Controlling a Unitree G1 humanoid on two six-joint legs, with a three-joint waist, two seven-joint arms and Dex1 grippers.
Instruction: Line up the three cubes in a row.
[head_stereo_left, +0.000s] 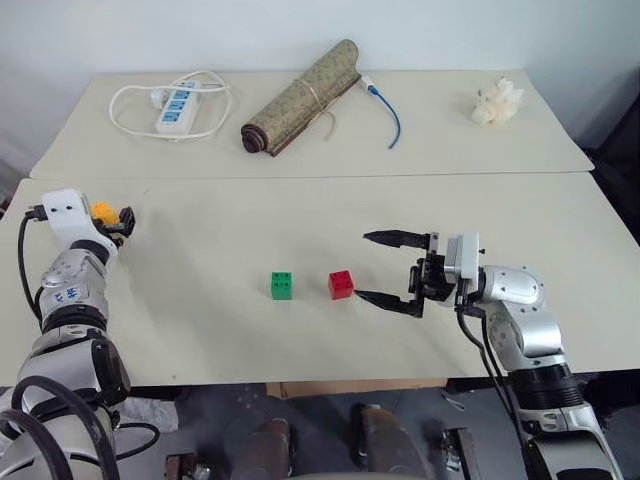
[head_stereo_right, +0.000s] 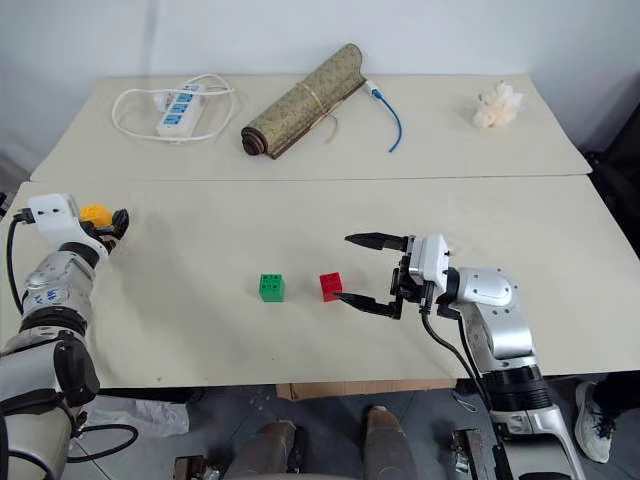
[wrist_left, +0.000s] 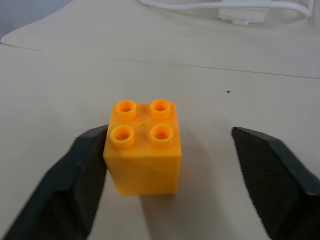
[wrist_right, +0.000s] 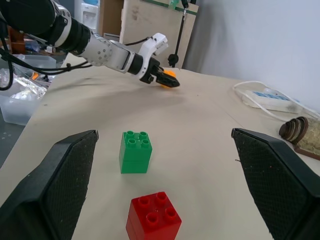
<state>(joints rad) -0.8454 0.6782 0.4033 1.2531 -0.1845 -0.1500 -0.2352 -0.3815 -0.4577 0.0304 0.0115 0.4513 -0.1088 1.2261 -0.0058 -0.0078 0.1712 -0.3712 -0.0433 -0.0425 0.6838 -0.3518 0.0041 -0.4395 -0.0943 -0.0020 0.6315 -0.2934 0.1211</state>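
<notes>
Cubes sit apart on the near table (head_stereo_left: 300, 210): the green cube (head_stereo_left: 282, 285) and the red cube (head_stereo_left: 341, 284) stand side by side near the middle with a small gap between them, while the yellow-orange cube (wrist_left: 144, 147) rests far off at the left edge. The left end effector (wrist_left: 172, 180) straddles that cube; one finger touches its side, the other stands clear, so the jaws are part-closed but not yet gripping. The right end effector (head_stereo_left: 392, 270) hovers wide open just right of the red cube, holding nothing. The step in hand looks like grasping the yellow-orange cube. To do it well, the jaws should centre on the block before squeezing, so the touching finger does not shove it sideways, then close squarely on its flat sides, below the studs, and lift it level to carry it toward the green cube.
</notes>
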